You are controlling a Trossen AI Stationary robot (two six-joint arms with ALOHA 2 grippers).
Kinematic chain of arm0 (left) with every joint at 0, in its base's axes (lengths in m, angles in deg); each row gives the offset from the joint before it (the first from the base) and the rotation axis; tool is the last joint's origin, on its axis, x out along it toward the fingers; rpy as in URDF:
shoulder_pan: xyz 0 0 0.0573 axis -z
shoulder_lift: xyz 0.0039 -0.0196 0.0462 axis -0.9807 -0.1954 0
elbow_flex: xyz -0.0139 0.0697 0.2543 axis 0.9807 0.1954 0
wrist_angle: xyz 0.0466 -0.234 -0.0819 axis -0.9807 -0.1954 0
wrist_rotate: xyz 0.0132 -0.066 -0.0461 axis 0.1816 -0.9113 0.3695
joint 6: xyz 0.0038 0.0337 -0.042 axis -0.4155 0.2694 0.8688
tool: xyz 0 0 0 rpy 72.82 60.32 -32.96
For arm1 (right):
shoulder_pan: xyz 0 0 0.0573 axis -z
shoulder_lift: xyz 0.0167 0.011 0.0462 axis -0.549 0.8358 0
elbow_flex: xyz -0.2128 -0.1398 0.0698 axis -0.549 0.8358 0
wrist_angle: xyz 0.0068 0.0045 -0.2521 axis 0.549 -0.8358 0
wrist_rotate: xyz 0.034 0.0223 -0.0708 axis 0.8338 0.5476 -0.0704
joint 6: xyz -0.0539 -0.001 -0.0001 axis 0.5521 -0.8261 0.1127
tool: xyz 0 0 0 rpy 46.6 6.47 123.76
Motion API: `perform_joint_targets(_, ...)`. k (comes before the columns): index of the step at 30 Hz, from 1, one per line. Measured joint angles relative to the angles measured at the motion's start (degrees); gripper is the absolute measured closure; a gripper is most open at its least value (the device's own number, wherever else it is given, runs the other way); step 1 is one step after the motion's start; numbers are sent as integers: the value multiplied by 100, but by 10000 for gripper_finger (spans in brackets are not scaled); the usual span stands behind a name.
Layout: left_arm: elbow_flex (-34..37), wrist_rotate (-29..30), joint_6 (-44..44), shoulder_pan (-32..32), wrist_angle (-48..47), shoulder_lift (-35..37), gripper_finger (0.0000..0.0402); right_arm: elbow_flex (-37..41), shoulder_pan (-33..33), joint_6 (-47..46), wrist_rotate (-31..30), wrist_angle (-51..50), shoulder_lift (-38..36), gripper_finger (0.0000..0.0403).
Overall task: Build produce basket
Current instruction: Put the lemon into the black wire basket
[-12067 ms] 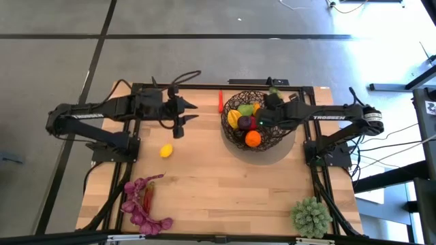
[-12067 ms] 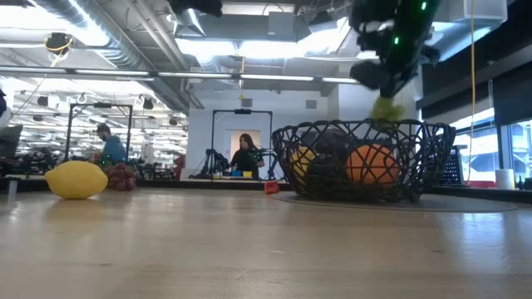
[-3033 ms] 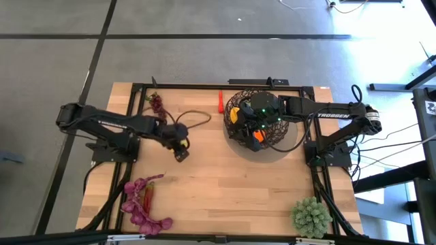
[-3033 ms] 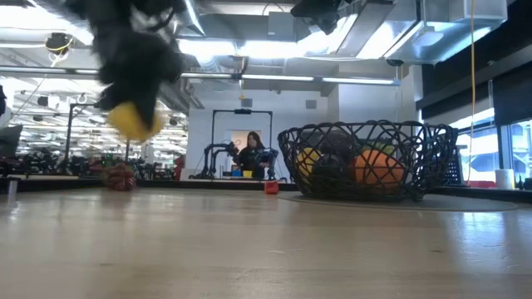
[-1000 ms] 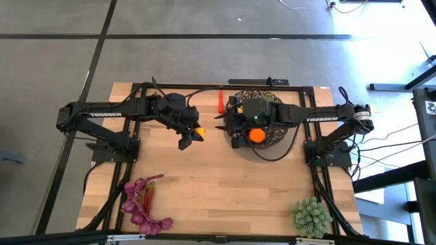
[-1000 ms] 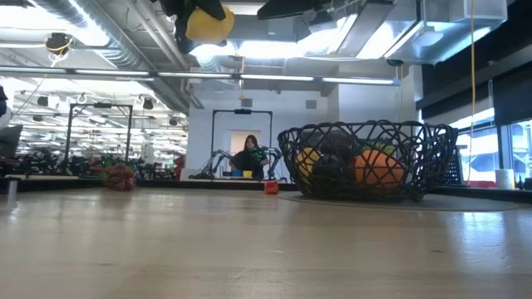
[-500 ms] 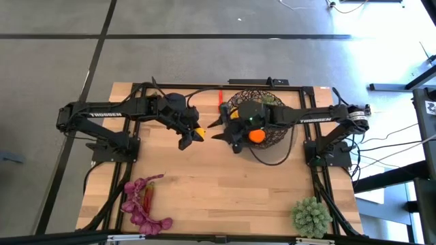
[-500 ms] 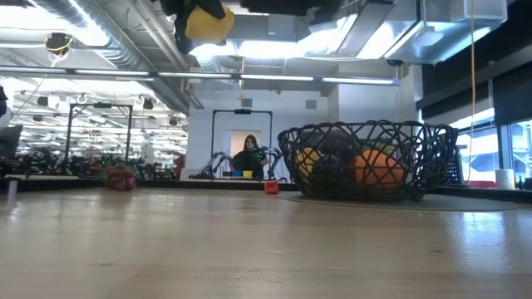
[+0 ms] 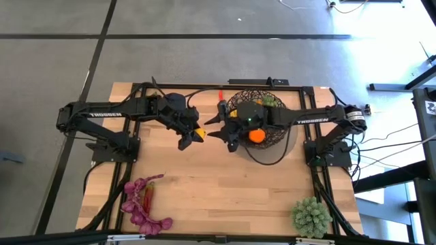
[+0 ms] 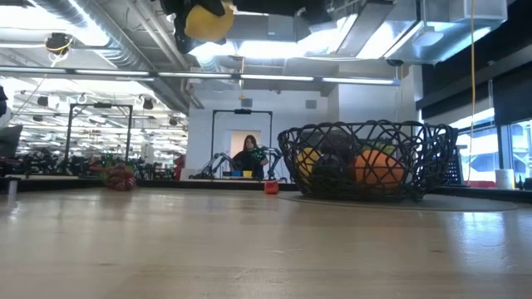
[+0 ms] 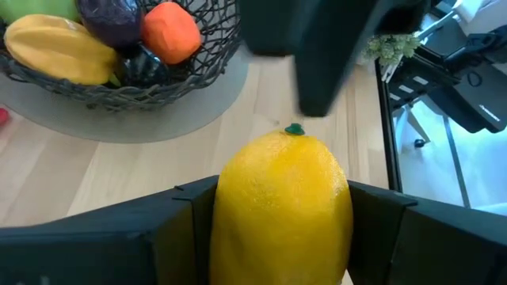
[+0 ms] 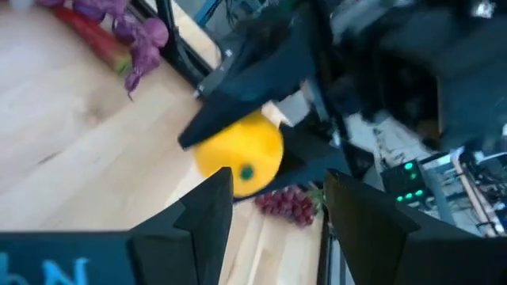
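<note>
A yellow lemon (image 9: 200, 132) hangs high over the table's middle, with my left gripper (image 9: 196, 135) shut on it; the low view shows the lemon (image 10: 208, 21) well above the wood. My right gripper (image 9: 211, 129) is open and level, pointing at the lemon from the right. Its fingertips (image 12: 212, 207) stand just short of the lemon's stem end (image 12: 245, 172); whether they touch it I cannot tell. The dark wire basket (image 9: 267, 103) stands at the far right on its base. It holds an orange (image 11: 169, 32), a yellow fruit (image 11: 55, 49) and a dark purple fruit (image 11: 117, 17). My left gripper pinches the lemon's two long sides (image 11: 226, 207) between its two fingers, about midway along the fruit. The fingers come from the table's left, slanting a little downward, and lie along the lemon. Its stem end (image 11: 294, 129) points away toward the right arm. The lemon is lifted clear.
Purple onions on a string with a red chilli (image 9: 142, 204) lie at the near left. A spiky pale green plant ball (image 9: 310, 216) sits at the near right corner. A second red chilli (image 9: 220, 102) lies by the far edge, and purple grapes (image 12: 285, 203) lie at the far left.
My right gripper has left the basket's rim and gone toward the table's left, up to the lemon, rolling its wrist on the way. My left gripper has kept the lemon still in the air.
</note>
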Motion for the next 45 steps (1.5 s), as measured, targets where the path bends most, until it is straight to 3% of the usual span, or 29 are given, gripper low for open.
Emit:
perform_joint_targets(8,0,-18,-7,0,95,0,232,2,-6,309,430,-30,60,202)
perform_joint_targets(36,7,-326,190,-4,138,0,232,0,37,1358,452,505,440,202)
perform_joint_targets(45,7,-366,194,-2,146,0,232,2,35,1321,460,516,440,244)
